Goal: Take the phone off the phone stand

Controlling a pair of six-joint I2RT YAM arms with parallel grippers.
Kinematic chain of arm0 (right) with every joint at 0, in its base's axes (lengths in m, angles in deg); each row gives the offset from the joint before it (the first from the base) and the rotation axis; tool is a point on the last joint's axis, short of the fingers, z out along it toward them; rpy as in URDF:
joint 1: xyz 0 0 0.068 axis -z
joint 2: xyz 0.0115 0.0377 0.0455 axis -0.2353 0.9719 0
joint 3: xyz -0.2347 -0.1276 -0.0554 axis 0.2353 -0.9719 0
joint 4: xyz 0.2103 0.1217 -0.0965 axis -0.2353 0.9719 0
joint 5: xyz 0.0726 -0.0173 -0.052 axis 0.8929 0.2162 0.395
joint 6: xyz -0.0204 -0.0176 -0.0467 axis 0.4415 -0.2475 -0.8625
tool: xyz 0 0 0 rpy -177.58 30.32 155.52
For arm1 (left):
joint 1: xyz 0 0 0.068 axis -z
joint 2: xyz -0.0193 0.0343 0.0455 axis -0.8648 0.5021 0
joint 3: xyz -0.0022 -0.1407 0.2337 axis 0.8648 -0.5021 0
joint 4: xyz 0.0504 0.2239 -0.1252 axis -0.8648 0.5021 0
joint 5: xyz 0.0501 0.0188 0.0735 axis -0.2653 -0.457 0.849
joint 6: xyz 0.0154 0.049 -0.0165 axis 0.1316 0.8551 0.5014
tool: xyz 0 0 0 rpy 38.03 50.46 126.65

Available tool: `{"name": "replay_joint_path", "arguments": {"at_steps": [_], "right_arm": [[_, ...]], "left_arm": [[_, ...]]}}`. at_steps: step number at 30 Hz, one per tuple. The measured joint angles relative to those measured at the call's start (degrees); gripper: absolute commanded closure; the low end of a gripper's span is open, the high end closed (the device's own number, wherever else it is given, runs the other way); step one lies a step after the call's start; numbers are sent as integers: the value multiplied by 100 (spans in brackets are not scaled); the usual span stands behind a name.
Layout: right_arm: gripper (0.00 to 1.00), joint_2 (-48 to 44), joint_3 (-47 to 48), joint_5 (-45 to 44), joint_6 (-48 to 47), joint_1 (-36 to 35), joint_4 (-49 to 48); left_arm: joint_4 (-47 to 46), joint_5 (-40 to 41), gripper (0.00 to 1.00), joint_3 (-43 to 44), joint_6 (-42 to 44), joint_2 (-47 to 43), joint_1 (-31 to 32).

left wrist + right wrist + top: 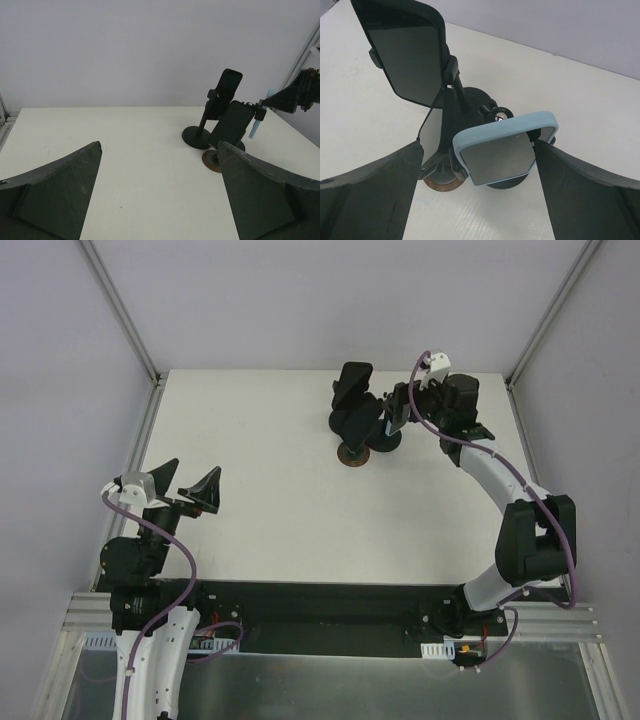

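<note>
A phone in a light-blue case (502, 147) sits tilted on a black stand (470, 102) at the far middle of the table. My right gripper (478, 144) is open around it. The right finger (545, 160) touches the phone's right edge, and the left finger (405, 165) stands apart from it. In the top view the right gripper (398, 412) is beside the cluster of stands (360, 425). The left wrist view shows the blue phone (255, 126) edge-on. My left gripper (195, 470) is open and empty at the near left, far from the stands.
Two black phones (231, 84) (231, 122) sit on other stands close beside the blue one. One shows at the upper left of the right wrist view (407, 55). A round brown base (351, 455) lies in front. Frame posts stand at the table's far corners.
</note>
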Motion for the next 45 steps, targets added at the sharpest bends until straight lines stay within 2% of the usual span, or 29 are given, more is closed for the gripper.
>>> {"name": "replay_joint_path", "arguments": {"at_steps": [22,29,39,41,44,45], "right_arm": [[4,299,304,-28,-623,269,240],[4,319,378,461,-890,380,378],[4,872,1073,1108,-1078,498,671],[1,979,1189,1200,-1082,514,756],[9,1058,1270,1292,-1093,525,883],[14,1060,1274,1314,-1102,531,911]], "left_arm": [[2,0,1,-46,22,101,0],[4,0,1,-52,22,140,0],[2,0,1,-57,22,170,0],[4,0,1,-59,24,184,0],[2,0,1,-59,24,186,0],[2,0,1,-59,24,186,0]]}}
